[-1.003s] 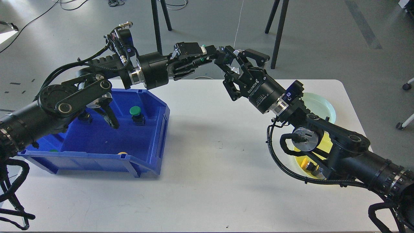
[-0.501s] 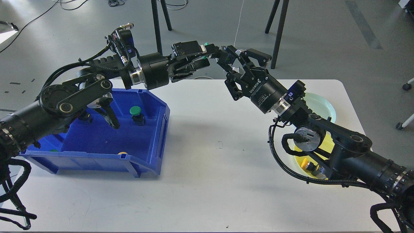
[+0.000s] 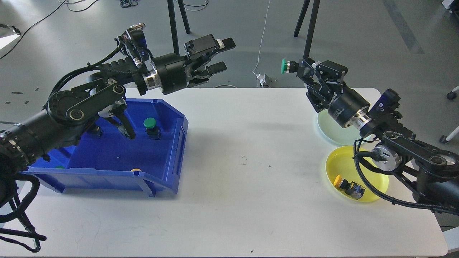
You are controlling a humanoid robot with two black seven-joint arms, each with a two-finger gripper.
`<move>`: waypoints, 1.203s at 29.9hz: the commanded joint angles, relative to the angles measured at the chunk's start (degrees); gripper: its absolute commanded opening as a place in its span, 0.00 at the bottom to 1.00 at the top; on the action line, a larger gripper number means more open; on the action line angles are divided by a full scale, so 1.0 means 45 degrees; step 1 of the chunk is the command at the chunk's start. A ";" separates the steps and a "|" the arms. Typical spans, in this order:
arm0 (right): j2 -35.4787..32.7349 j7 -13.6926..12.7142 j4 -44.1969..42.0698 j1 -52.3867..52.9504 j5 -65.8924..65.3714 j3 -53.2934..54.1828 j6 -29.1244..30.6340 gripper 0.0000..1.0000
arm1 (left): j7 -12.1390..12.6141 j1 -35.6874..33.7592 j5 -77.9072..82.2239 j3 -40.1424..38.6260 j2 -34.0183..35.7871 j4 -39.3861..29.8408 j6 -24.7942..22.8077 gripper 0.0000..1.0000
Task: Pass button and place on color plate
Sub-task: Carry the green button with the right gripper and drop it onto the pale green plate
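head view: the right gripper is clenched on a green-capped push button, held in the air just left of the pale green round plate and well above the white table. the left gripper hangs with fingers spread apart, holding nothing, up and to the right of the blue plastic bin (another green-capped button sits inside). a yellow-capped button lies in the yellow round plate.
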 commanded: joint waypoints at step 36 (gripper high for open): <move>0.3953 0.0002 -1.0431 0.0487 -0.4520 -0.5857 -0.5225 0.46 | 0.0002 0.0100 -0.0313 0.0002 0.0035 0.0031 -0.0002 0.99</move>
